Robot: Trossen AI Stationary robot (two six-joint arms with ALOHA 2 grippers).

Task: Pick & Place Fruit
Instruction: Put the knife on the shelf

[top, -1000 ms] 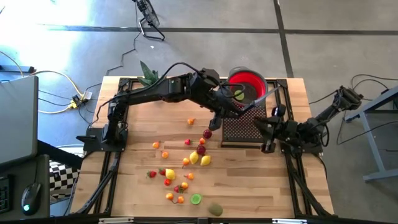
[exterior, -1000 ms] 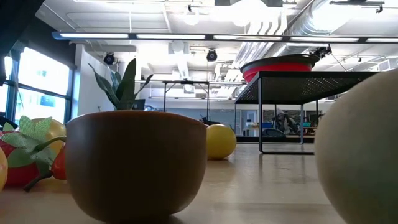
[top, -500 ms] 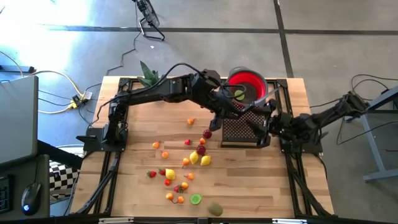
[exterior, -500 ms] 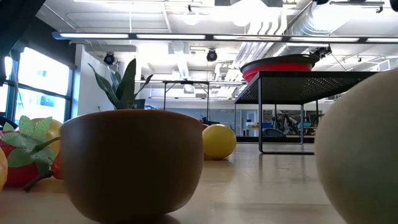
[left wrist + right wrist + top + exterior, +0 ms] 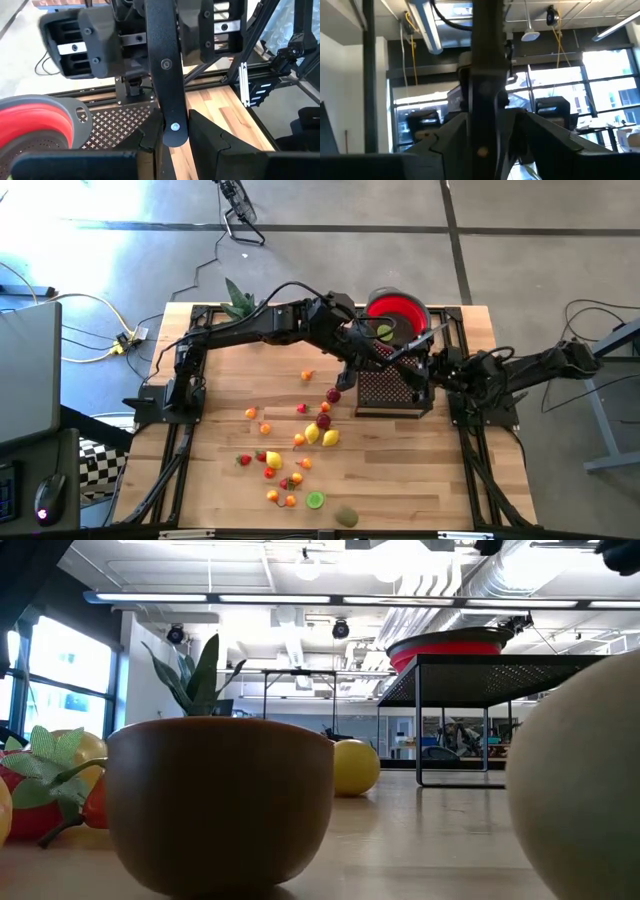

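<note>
Fruit [image 5: 300, 442]: scattered on the table [image 5: 220, 490] near its front and middle.
Black rack [image 5: 392, 388]: behind the fruit, right of centre.
Left gripper [image 5: 372, 356]: closed on the long flat handle [image 5: 165, 70].
Right gripper [image 5: 428, 366]: fingers around the same handle, grip unclear.
Red bowl [image 5: 398, 316]: farthest back; holds a green fruit [image 5: 384, 332].

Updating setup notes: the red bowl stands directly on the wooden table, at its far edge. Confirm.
Wrong: the red bowl stands on the black mesh stand, raised above the wooden table, at its far edge. The low view shows it.
</note>
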